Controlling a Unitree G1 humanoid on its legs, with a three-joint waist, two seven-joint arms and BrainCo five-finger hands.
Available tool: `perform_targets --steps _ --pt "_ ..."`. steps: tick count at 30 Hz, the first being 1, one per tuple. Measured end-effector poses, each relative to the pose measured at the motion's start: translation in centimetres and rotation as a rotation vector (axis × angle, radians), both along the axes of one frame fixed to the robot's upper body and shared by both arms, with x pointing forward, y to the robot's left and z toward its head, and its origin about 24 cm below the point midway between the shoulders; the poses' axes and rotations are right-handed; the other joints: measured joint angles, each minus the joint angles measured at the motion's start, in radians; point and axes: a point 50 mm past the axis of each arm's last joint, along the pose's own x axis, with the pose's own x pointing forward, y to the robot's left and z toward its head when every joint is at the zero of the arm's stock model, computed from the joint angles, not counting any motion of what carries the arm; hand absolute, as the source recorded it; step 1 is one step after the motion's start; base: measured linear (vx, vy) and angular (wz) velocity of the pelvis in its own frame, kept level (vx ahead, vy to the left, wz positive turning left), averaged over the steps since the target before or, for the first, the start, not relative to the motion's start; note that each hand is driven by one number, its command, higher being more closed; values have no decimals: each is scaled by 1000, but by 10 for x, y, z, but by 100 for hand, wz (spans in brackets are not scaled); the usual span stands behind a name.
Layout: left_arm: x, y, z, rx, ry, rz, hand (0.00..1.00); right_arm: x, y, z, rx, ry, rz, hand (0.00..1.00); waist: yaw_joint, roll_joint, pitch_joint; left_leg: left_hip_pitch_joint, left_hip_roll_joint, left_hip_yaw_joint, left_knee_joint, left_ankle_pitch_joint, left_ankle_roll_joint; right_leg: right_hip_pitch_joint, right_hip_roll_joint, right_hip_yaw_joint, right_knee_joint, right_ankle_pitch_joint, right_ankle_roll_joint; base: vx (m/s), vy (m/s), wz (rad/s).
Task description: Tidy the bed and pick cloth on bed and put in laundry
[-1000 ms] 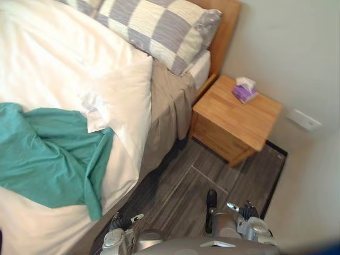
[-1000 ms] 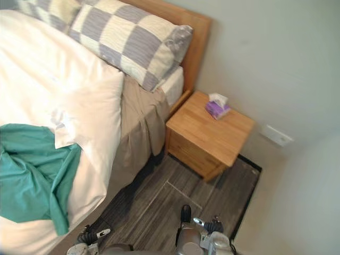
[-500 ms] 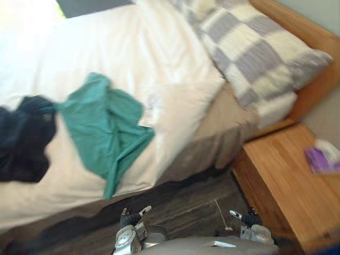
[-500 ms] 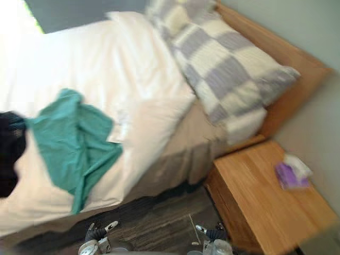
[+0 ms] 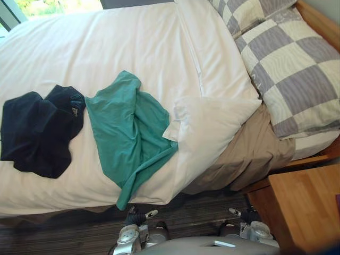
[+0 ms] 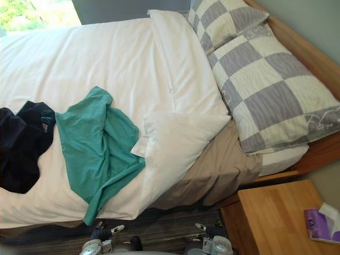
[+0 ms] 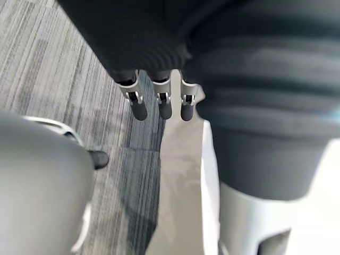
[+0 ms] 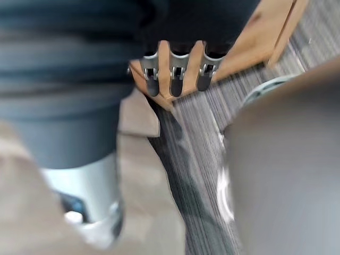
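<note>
A teal cloth (image 5: 125,138) lies crumpled on the white duvet (image 5: 106,48), one end hanging over the bed's near edge. To its left a black garment (image 5: 40,133) lies in a heap on the duvet. The duvet's near corner (image 5: 212,119) is folded back, baring a tan bed skirt (image 5: 249,154). My left hand (image 7: 159,103) hangs low over the grey floor beside the bed, fingers relaxed and empty. My right hand (image 8: 178,79) hangs the same way near the nightstand, holding nothing. The left hand is right beside the teal cloth's hanging end; the right is well short of the cloths.
Two grey-and-cream checked pillows (image 5: 297,74) rest against the wooden headboard at the right. A wooden nightstand (image 5: 305,207) stands at the lower right with a purple tissue box (image 6: 321,220) on it. Dark striped floor (image 5: 64,234) runs along the bed's near side.
The camera has swung left from the nightstand towards the bed, bringing the black garment and more of the duvet into view. The cloths themselves have not moved.
</note>
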Motion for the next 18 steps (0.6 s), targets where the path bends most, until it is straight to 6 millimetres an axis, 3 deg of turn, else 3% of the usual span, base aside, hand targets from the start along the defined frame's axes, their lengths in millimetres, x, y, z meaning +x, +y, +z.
perform_targets --steps 1,3,5,9,14,17,18 --pt "0 3 0 7 3 -1 0 0 2 0 11 -1 -11 0 -11 -16 -1 13 -2 6 -2 -2 -3 -5 -7 -1 24 0 0 23 1 -17" --pt "-1 4 0 10 6 -3 0 0 3 0 15 -2 -15 0 -14 -19 -1 20 -6 17 -9 -2 -5 3 0 2 -17 -1 0 30 18 -31" --pt "1 4 1 11 3 -5 0 -1 4 -1 21 -4 -38 0 -14 -31 -7 5 -17 40 -20 3 -11 37 20 23 -153 0 1 7 31 -34" --pt "0 2 -1 2 13 1 0 -9 -2 -3 38 13 -140 0 -21 -23 -8 17 -29 51 -29 9 -11 125 39 26 -330 18 19 -4 -18 -10" --pt "-5 0 -3 -9 30 25 0 -30 -13 -7 83 30 -363 0 -22 -19 -23 68 -11 67 -95 40 -26 159 79 30 -373 31 9 -24 -34 -8" --pt "-11 5 -4 -19 44 97 0 -38 -42 3 55 -53 -604 0 -22 -20 -28 86 -6 90 -130 53 -29 159 96 43 -400 48 6 -37 -23 -19" --pt "-16 10 -5 -18 48 135 0 -37 -62 14 1 -124 -671 0 -23 -20 -28 91 -7 99 -130 53 -28 160 96 49 -404 51 6 -21 -1 -21"
